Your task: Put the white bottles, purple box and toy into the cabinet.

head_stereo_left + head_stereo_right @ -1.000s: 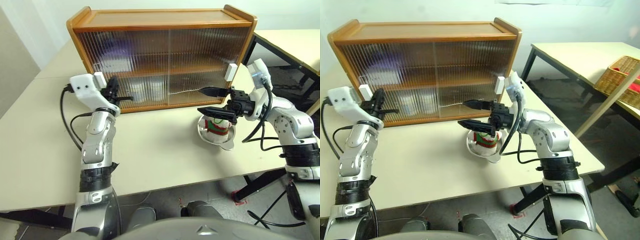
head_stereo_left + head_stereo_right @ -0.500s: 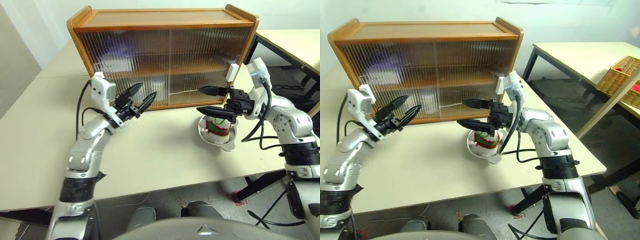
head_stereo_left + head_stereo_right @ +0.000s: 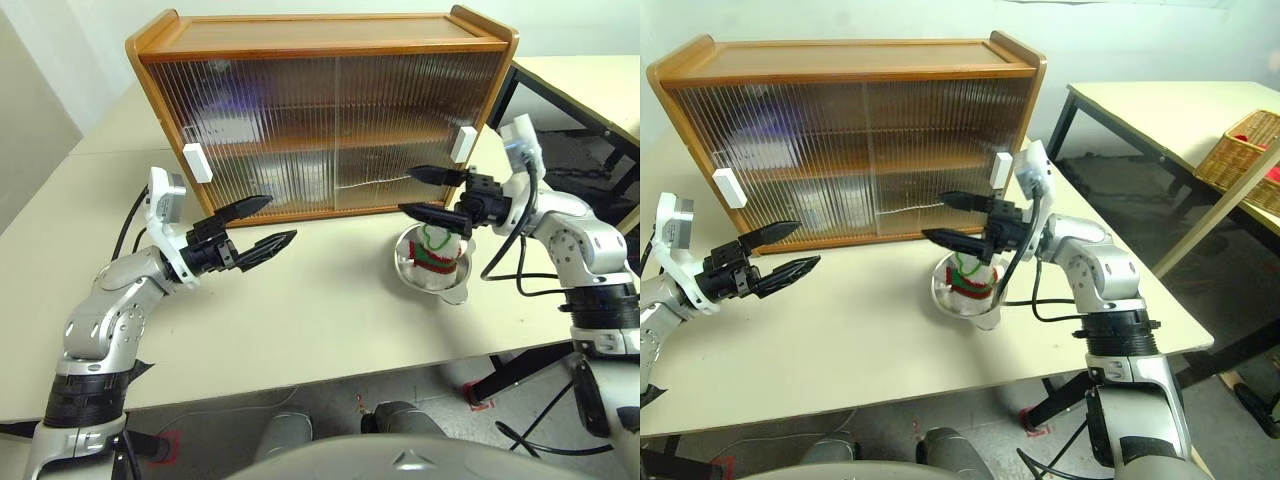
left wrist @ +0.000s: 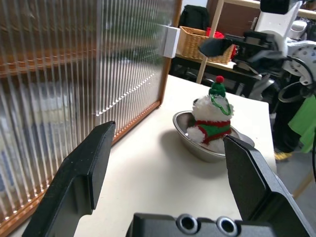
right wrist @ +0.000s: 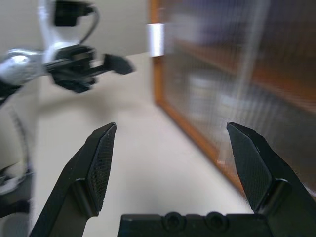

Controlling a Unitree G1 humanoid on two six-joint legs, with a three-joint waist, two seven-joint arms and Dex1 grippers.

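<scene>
Sitting in a round steel bowl (image 3: 432, 272), plush toy (image 3: 436, 249) just below gaping right claw (image 3: 422, 191) | left claw (image 3: 258, 224) spread, empty | ribbed translucent-doored wooden cabinet (image 3: 330, 110) behind both

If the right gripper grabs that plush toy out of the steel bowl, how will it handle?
The toy looks like soft plush, so it will probably squash between the fingers rather than slip. It seems light. It sits upright and loose in the steel bowl, so the shallow bowl may slide or tilt on the table if nudged.
</scene>
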